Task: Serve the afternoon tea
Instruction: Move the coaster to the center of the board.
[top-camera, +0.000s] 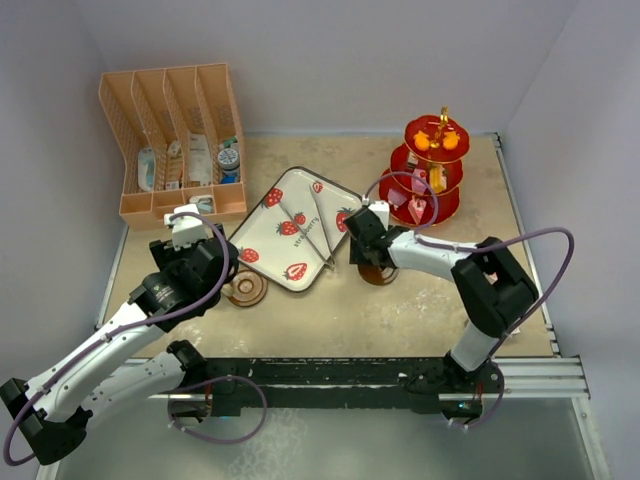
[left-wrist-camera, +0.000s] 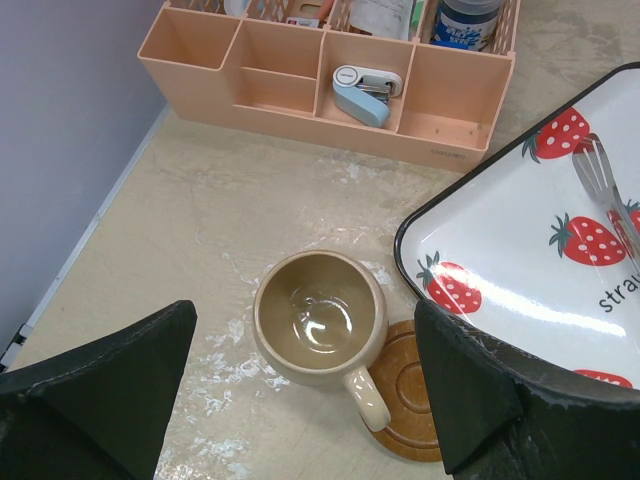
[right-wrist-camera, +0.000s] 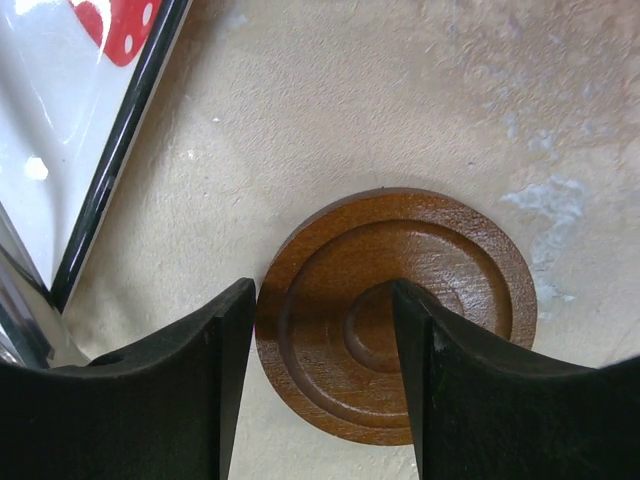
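Roughly, I judge the serving partway done. Nearest me the tan mug stands on the table against the edge of its brown saucer rather than centred on it, the second saucer lies bare just right of the strawberry tray, and farther back the red three-tier stand already carries small cakes. My left hand hangs over the mug, spread wide and holding nothing. My right hand points down at the bare saucer, half spread, one finger just outside the rim and the other over the middle, gripping nothing that I can see.
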